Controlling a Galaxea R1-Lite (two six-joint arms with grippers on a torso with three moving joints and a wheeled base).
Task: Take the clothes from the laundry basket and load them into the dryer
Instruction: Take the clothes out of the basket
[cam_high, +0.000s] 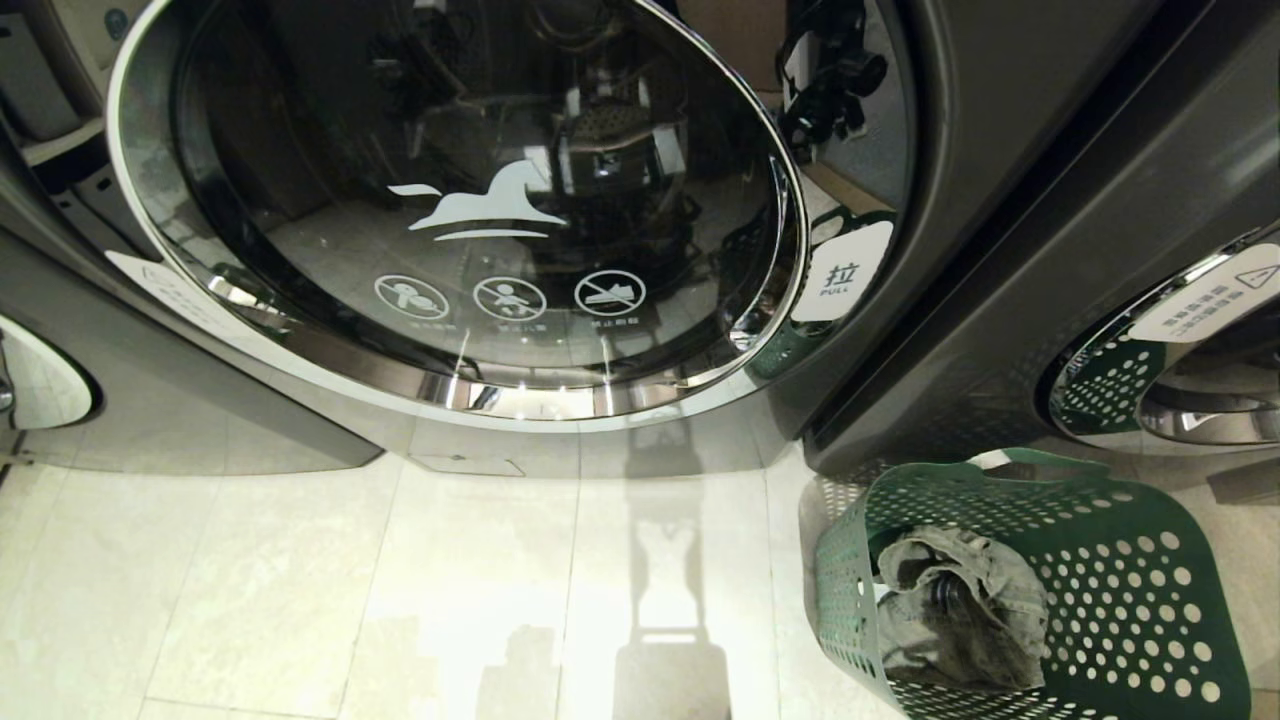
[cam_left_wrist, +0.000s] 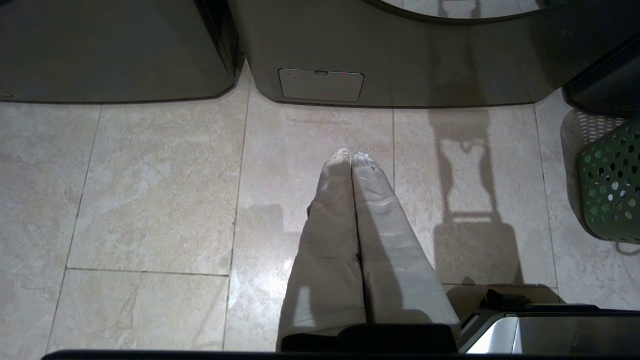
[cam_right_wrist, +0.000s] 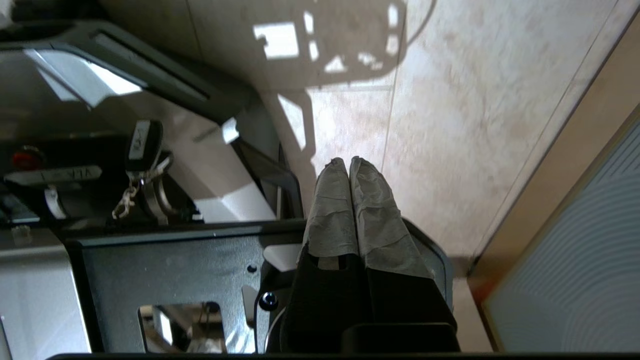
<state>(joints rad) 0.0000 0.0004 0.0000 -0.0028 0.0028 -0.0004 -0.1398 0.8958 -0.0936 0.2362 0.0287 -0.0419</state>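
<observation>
Looking down from the head camera, the round glass door (cam_high: 455, 200) of the dryer (cam_high: 950, 200) fills the upper picture; it stands shut, ringed in chrome, with a white "PULL" label (cam_high: 840, 272) at its right edge. Pale floor tiles (cam_high: 300, 580) lie before the machine. At the lower right, on the floor by the machine's corner, stands the green perforated laundry basket (cam_high: 1130, 590), and a crumpled grey garment (cam_high: 960, 610) lies inside it against the near-left wall. Neither arm appears in this view.

Left wrist view: the left gripper (cam_left_wrist: 351, 155) hangs above the tiles with its two cloth-covered fingers (cam_left_wrist: 330, 220) pressed together, holding nothing. The dryer's base with a small service flap (cam_left_wrist: 320, 85) lies ahead, and an edge of the basket shows at the side.

Right wrist view: the right gripper (cam_right_wrist: 348, 161) points at the floor beside the robot's own dark base (cam_right_wrist: 165, 260), its padded fingers (cam_right_wrist: 332, 210) closed tip to tip and empty. A bunch of keys (cam_right_wrist: 142, 175) hangs on the base.
</observation>
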